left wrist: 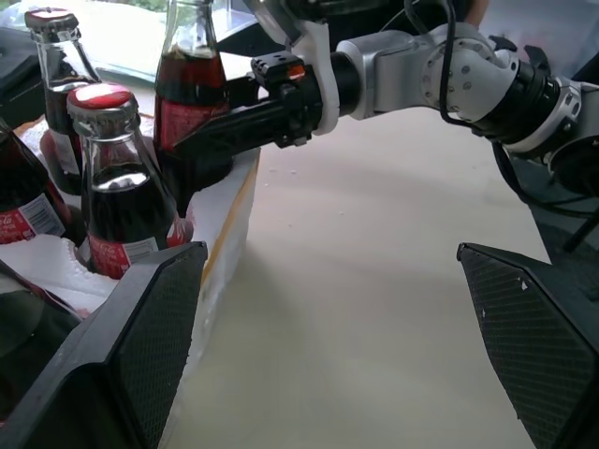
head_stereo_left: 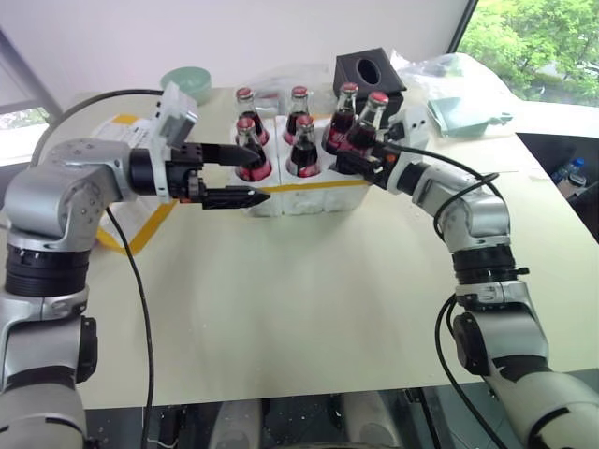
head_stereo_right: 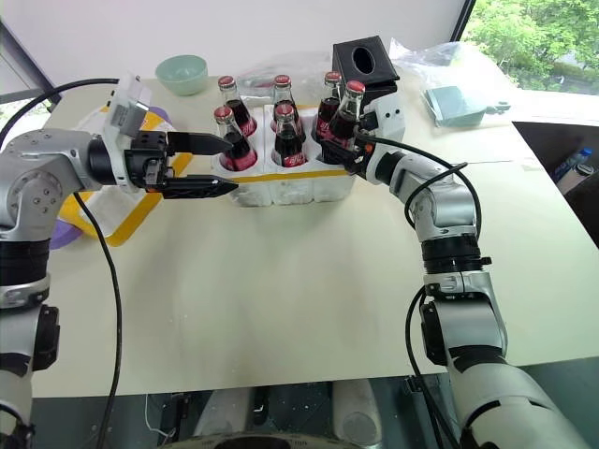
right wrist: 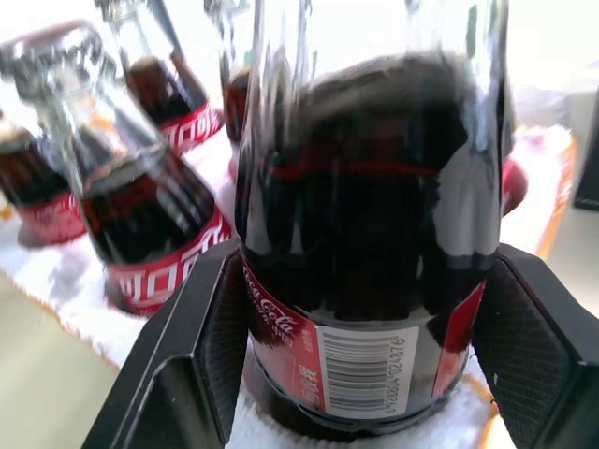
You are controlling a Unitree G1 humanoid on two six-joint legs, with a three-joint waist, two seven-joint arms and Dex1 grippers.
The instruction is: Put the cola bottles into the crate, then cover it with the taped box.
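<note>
Right end effector [head_stereo_left: 360, 154]: fingers clamped on the body of a cola bottle [head_stereo_left: 368, 123], one pad on each side of the glass, low by the label; the bottle leans slightly and sits at the crate's front right corner.
Held bottle: the right wrist view shows its base down in the white foam [right wrist: 281, 426]; whether it rests fully in its well I cannot tell.
Left end effector [head_stereo_left: 245, 176]: spread wide, fingers pointing across toward the crate's left end; one finger reaches beside the front-left bottle [head_stereo_left: 251, 150], the other runs along the crate's front wall, gripping nothing.
Crate [head_stereo_left: 309, 194]: white foam block with a yellow band round its side, standing toward the far side of the worktop [head_stereo_left: 309, 309].
Bottles: six in view, red caps, red labels, dark cola; five stand upright in the wells in two rows of three, the sixth is the one in the right end effector.
Taped box [head_stereo_right: 126, 210]: lying on the worktop left of the crate, behind the left arm, yellow bands showing.
Tissue box [head_stereo_left: 368, 73]: black, just behind the crate's right end.
Bowl [head_stereo_right: 182, 73]: pale green, at the far left edge of the worktop.
Tray [head_stereo_left: 468, 117]: pale green, far right, well apart from the crate.
</note>
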